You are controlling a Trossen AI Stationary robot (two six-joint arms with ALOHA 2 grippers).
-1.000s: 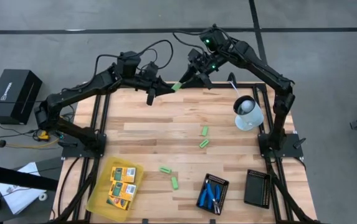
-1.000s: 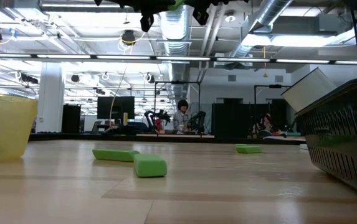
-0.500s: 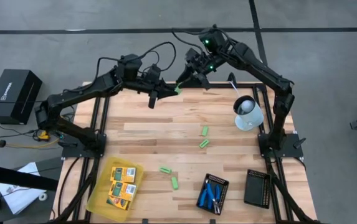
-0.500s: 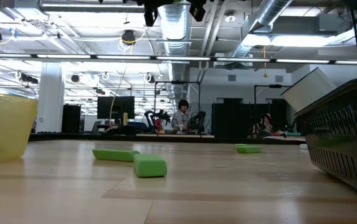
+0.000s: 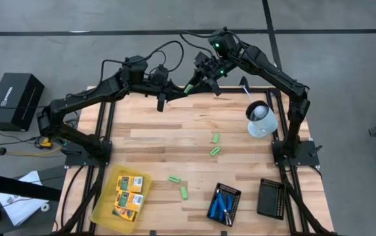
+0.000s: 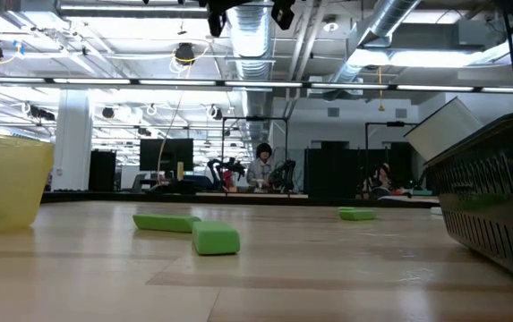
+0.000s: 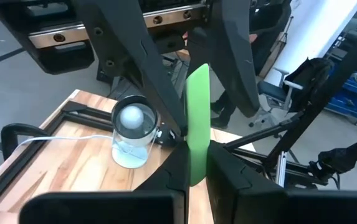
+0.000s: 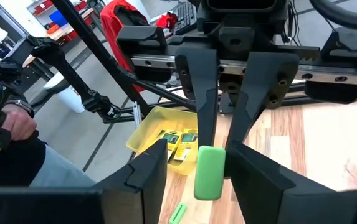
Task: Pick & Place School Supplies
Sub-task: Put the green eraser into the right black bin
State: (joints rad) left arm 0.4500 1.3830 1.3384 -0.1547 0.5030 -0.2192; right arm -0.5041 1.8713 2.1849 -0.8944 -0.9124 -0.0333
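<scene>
A small green block [image 5: 189, 88] is up in the air over the far edge of the counter [image 5: 174, 141], between the two arms. The left tool [image 7: 194, 165] pinches one end of it tight. In the left wrist view the block stands tall between that tool's fingers, and its free end pokes out toward the other arm. The right tool [image 8: 210, 163] has its fingers spread, one on each side of the block, not squeezing it yet. It looks like the block is being passed from one arm to the other.

The block could fall. If the left tool lets go before the right tool has a good squeeze, the block would drop to the counter or off the far edge to the floor. The right fingers could also bump the block and twist it.

From above, the block's long side runs slanted, from the left tool up toward the right tool.

Farther away, four more green blocks [image 5: 214, 137] lie flat on the counter. The yellow packs [image 5: 128, 195] sit in the yellow tray [image 5: 102, 209] near the front, and the blue-handled tools [image 5: 223, 204] lie in a black tray [image 5: 232, 193].
</scene>
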